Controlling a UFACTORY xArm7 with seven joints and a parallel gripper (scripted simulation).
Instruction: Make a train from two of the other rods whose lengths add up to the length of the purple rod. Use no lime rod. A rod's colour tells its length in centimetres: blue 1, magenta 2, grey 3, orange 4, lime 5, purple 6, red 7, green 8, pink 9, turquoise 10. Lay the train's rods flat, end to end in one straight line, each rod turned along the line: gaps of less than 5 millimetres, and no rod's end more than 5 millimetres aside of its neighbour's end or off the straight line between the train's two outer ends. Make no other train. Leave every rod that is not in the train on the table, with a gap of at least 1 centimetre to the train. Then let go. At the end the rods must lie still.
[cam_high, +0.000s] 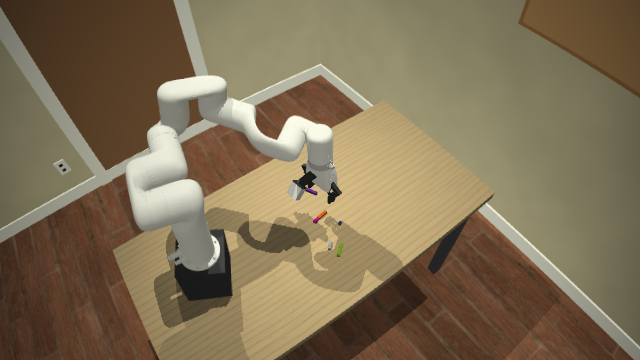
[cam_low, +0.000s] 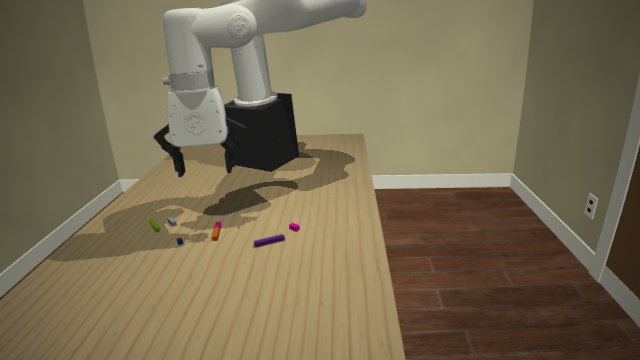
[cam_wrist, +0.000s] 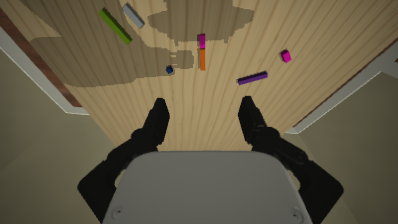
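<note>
Purple rod (cam_low: 269, 241) flat on striped wooden table (cam_low: 310, 310), tool (cam_low: 202, 167) released above, beige walls around.

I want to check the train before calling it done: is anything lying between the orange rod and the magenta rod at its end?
Nothing visible does: the orange rod and magenta rod lie end to end. The gripper hangs open above them.
</note>
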